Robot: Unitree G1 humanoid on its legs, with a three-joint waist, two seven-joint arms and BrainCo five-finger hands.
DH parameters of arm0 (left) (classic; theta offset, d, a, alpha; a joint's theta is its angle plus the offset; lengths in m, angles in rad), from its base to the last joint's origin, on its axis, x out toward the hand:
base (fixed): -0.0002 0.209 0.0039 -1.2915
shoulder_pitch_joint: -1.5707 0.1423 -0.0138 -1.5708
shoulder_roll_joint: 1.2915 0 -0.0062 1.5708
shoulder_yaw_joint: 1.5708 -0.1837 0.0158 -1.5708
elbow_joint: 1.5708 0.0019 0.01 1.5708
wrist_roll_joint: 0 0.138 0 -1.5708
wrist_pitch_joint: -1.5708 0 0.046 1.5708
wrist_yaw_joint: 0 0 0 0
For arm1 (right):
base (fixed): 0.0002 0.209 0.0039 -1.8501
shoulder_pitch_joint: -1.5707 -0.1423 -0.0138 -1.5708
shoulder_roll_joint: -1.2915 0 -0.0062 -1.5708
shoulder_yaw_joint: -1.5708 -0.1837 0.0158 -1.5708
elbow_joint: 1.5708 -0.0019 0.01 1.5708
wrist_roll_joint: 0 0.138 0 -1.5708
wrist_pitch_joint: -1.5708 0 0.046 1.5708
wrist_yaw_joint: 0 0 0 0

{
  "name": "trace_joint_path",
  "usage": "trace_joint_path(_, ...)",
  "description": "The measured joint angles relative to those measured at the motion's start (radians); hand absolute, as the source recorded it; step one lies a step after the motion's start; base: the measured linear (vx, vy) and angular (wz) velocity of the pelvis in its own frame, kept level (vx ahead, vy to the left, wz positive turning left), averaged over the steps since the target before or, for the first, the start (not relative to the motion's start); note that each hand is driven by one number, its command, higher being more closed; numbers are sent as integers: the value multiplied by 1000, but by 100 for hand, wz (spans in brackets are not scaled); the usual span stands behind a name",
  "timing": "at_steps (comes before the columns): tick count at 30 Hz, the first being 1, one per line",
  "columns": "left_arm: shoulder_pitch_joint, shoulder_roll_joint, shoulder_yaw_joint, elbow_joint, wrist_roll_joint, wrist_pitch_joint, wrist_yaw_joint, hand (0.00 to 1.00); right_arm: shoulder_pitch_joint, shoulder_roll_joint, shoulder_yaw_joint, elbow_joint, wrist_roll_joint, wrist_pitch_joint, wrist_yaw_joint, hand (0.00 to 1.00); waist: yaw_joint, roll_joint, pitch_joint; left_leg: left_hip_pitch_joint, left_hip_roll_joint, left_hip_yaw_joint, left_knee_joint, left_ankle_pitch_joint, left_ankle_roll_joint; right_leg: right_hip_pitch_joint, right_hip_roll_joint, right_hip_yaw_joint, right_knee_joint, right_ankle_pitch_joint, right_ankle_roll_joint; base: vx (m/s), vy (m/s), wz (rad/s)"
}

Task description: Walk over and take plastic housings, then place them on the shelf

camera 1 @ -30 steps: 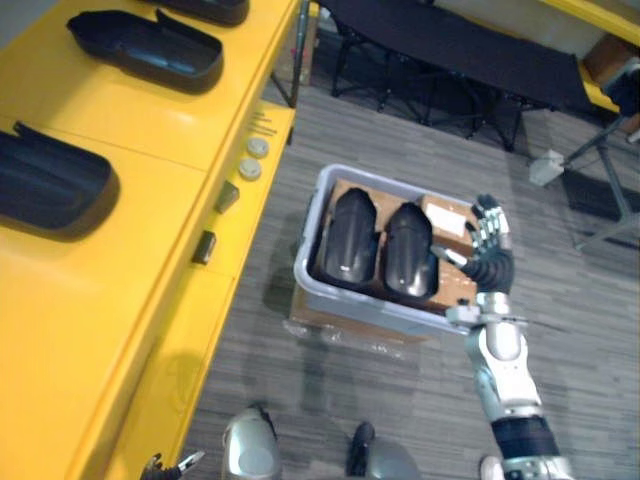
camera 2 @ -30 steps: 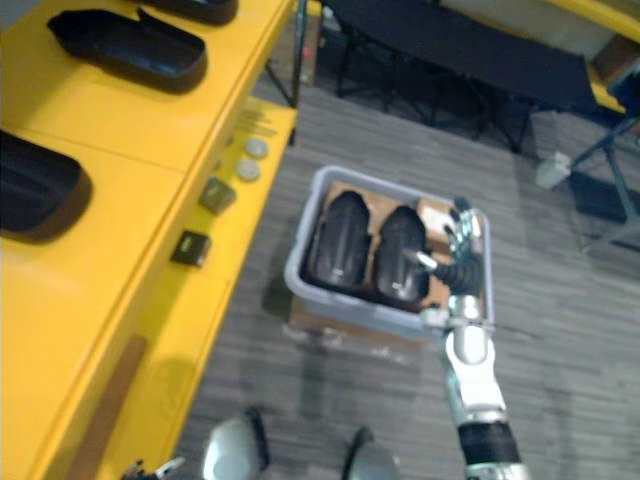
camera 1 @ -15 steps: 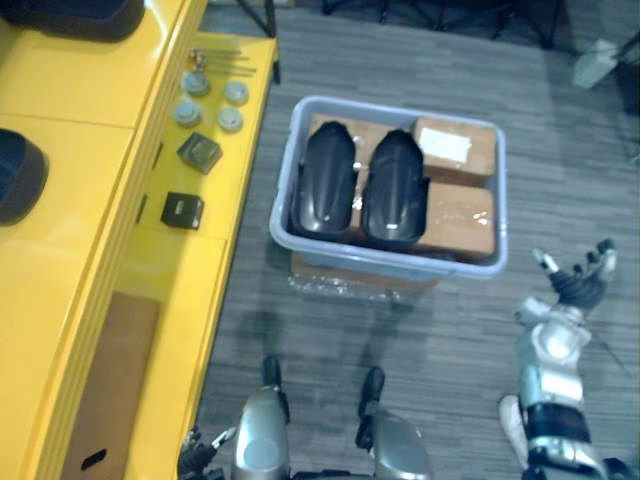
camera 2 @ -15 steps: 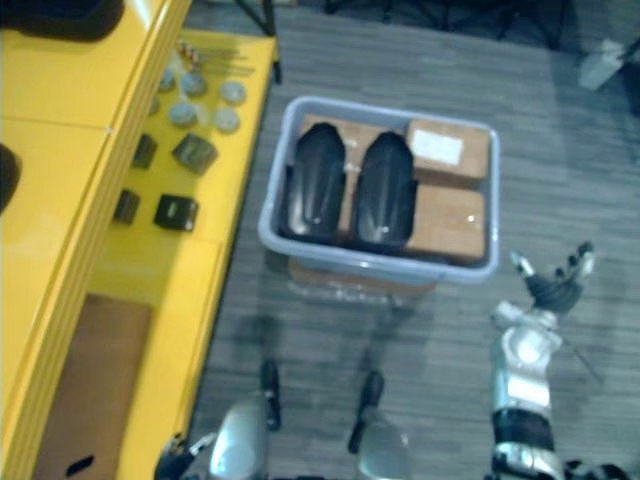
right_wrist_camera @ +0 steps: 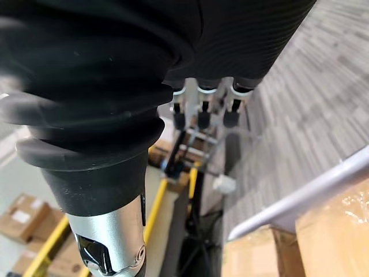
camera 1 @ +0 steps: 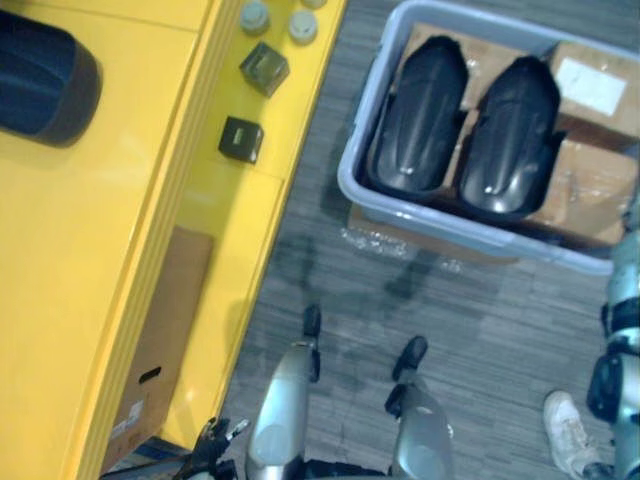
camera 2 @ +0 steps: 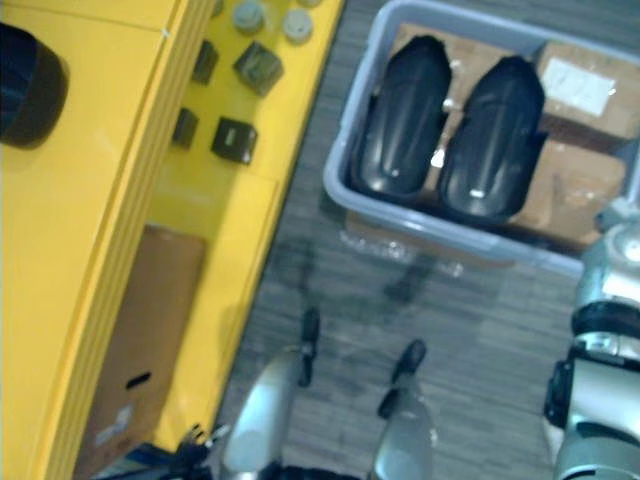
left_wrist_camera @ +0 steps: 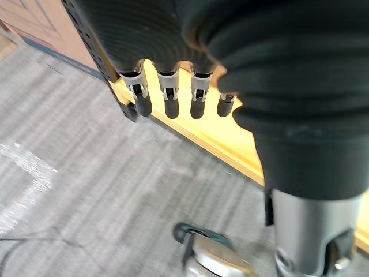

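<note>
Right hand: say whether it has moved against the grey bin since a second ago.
Yes. The right hand was over the near right corner of the grey bin; now it is outside the rim.

Two shiny black housings in a grey bin

One black housing (camera 1: 420, 115) lies just beside the other black housing (camera 1: 512, 135), round backs up, on brown boxes (camera 1: 590, 85) inside the grey bin (camera 1: 450, 225). A third black housing (camera 1: 40, 90) sits on the yellow shelf (camera 1: 90, 250), well apart from the bin.

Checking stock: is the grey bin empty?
Not empty: two black housings lie side by side in the grey bin on cardboard boxes.
</note>
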Motion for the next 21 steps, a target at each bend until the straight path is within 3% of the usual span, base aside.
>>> trace_joint_path(3, -2, 0, -7, 0, -31, -3, -6, 0, -43, -16, 45, 54, 0, 44, 8, 0, 10, 9, 4, -20, -4, -5, 19, 2, 4, -15, 1, 0, 4, 2, 2, -40, 21, -1)
trace_joint_path(4, -13, -1, -27, 1, -32, -4, -8, 0, -66, -49, 58, 72, 1, 69, 21, 0, 24, 26, 12, -24, -5, -7, 22, 2, 4, -18, 0, 1, 7, 2, 2, -37, 15, 0)
trace_joint_path(8, -25, -10, -47, 8, -35, -18, -21, 0, -148, -82, 95, 111, 0, 138, 14, 0, 30, 65, 19, -60, -8, -18, 31, 5, 8, -44, 0, -8, 9, 5, 6, -45, 10, 6)
trace_joint_path(11, -26, -14, -85, 9, -65, -47, -29, 0, -156, -88, 105, 140, -1, 161, 1, 0, 45, 81, 16, -67, -13, -29, 30, 6, 9, -50, -3, -14, 8, 5, 7, -9, 0, 4)
trace_joint_path(18, -30, -42, -113, 9, -66, -49, -39, 0, -212, -154, 170, 138, -26, 155, 4, 0, 77, 90, 10, -94, -32, -69, 31, 8, 12, -77, -12, -16, 13, 6, 8, -6, 3, 1)
trace_joint_path(21, -30, -41, -120, 10, -71, -55, -43, 0, -243, -158, 194, 135, -51, 148, 43, 0, 86, 90, 10, -99, -34, -75, 32, 8, 11, -78, -15, -21, 14, 5, 7, -37, 6, 8)
